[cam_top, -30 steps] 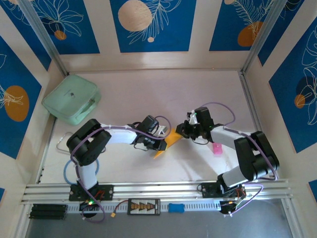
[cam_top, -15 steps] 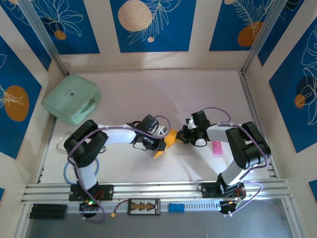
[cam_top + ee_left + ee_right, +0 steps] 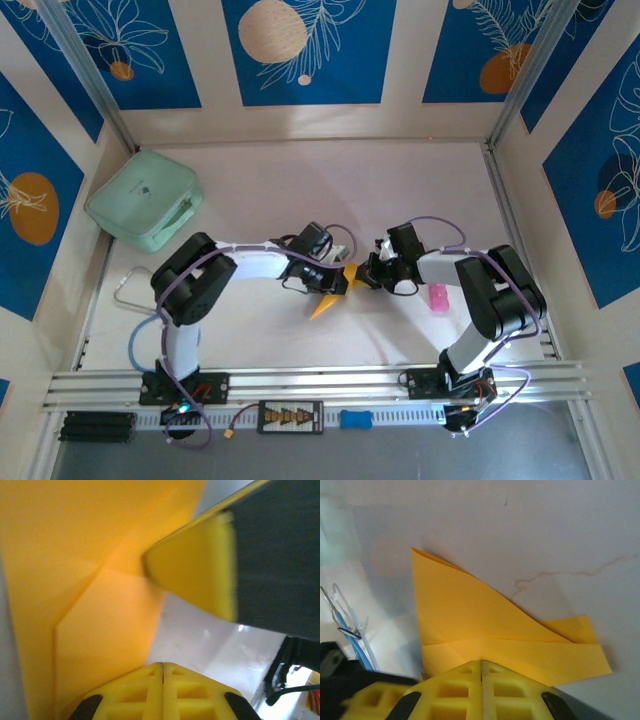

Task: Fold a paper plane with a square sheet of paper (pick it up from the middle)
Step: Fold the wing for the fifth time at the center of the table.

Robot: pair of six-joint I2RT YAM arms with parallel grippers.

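Note:
The square sheet of paper is orange-yellow and folded to a pointed shape, lying on the table mid-front between both arms. My left gripper is shut, its tips low at the paper's upper right edge. In the left wrist view the creased paper spreads to the left of my shut left gripper, with the other arm's yellow finger close ahead. My right gripper is also shut. Its tips rest against the folded flap of the paper; no paper shows between the jaws.
A mint-green case lies at the back left. A small pink object sits just in front of the right forearm. A blue cable loop lies front left. The metal rail runs along the near edge, and walls close the sides.
My left gripper slid right along the paper toward the right gripper. The right arm drew in and lowered to the paper's right end, and its jaws closed almost fully.

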